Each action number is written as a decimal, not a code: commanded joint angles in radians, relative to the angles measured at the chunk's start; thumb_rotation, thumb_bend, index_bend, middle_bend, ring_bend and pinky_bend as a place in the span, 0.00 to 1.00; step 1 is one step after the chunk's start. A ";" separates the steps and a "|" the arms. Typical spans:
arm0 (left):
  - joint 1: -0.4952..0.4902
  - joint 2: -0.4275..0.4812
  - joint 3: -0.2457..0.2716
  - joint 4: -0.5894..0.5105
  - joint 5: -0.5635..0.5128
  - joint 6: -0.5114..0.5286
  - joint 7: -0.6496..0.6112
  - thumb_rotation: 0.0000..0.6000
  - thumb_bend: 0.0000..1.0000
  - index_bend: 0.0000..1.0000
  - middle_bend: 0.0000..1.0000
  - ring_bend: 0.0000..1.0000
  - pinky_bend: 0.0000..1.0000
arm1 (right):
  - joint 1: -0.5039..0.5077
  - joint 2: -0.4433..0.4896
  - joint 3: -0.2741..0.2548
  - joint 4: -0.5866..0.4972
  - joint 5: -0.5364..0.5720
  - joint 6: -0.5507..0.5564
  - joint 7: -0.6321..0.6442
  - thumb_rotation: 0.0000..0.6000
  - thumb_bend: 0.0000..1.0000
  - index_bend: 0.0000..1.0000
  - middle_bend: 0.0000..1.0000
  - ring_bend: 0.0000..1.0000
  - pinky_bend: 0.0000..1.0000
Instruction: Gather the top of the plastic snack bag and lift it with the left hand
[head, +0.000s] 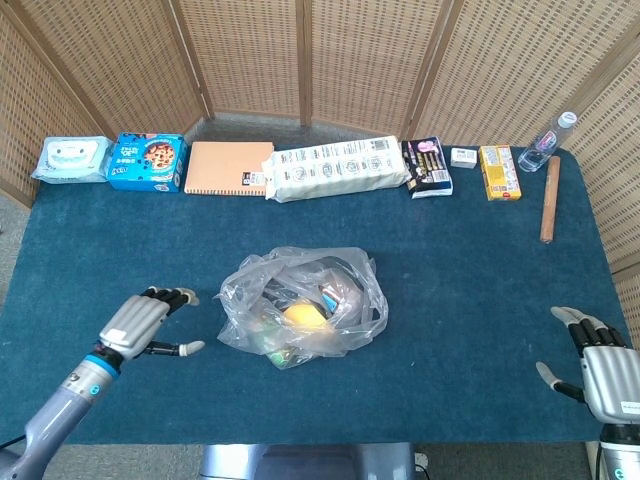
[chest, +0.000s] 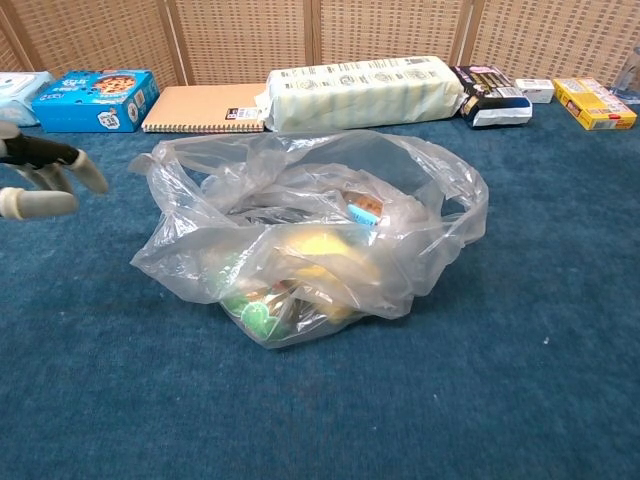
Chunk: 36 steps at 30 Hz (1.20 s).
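Observation:
A clear plastic snack bag (head: 302, 306) lies slumped in the middle of the blue table, its top loose and open, with yellow and green snacks inside; the chest view shows the bag (chest: 310, 230) close up. My left hand (head: 143, 322) hovers just left of the bag, fingers spread, holding nothing; its fingers (chest: 45, 175) enter the chest view at the left edge, a short gap from the bag's edge. My right hand (head: 603, 367) stays at the table's near right corner, fingers apart and empty, far from the bag.
Along the far edge stand a wipes pack (head: 70, 159), a blue cookie box (head: 147, 161), an orange notebook (head: 228, 167), a long white package (head: 340, 167), a dark snack pack (head: 427, 166), a yellow box (head: 499, 171), a bottle (head: 548, 141) and a wooden stick (head: 549, 198).

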 joint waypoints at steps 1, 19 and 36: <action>-0.037 -0.020 -0.009 -0.004 -0.037 -0.035 0.027 0.00 0.04 0.23 0.22 0.25 0.22 | -0.003 0.003 0.001 -0.001 -0.003 0.005 0.001 0.87 0.24 0.19 0.23 0.25 0.26; -0.216 -0.199 -0.088 0.020 -0.260 -0.135 0.025 0.00 0.04 0.23 0.22 0.26 0.24 | -0.031 -0.001 0.002 0.038 0.007 0.035 0.056 0.87 0.24 0.19 0.23 0.25 0.25; -0.197 -0.251 -0.140 0.014 -0.203 -0.085 -0.263 0.00 0.04 0.23 0.22 0.26 0.25 | -0.034 -0.007 0.005 0.041 -0.004 0.040 0.054 0.87 0.24 0.19 0.23 0.25 0.25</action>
